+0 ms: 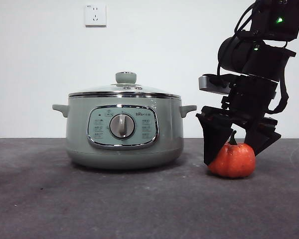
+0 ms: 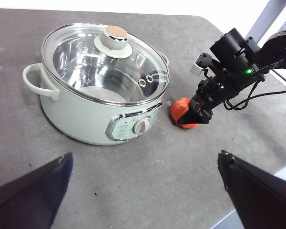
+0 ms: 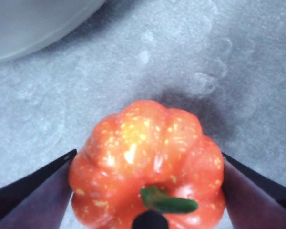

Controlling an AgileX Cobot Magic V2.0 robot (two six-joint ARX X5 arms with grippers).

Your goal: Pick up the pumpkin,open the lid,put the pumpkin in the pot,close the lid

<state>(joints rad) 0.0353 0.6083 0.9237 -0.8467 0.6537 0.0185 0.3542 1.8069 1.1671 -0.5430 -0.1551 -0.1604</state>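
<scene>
Pumpkin was right up in the right wrist camera, sitting between our right gripper's two black jaws, one against each flank. We couldn't honestly tell if they were already squeezing or just touching, but they were spread wide. In the front view it was on the dark table, on the right, just beside the pot but not touching it.

We figured it for a light, hard, hollow toy with a glossy skin, so kinda slippery. Best hold seemed to be across the ribbed sides, low around the widest part, not by the curved green stem.

Further out, the lid was shut on the pot, knob up. Our left gripper hung high over the near side, jaws wide apart, holding nothing.
</scene>
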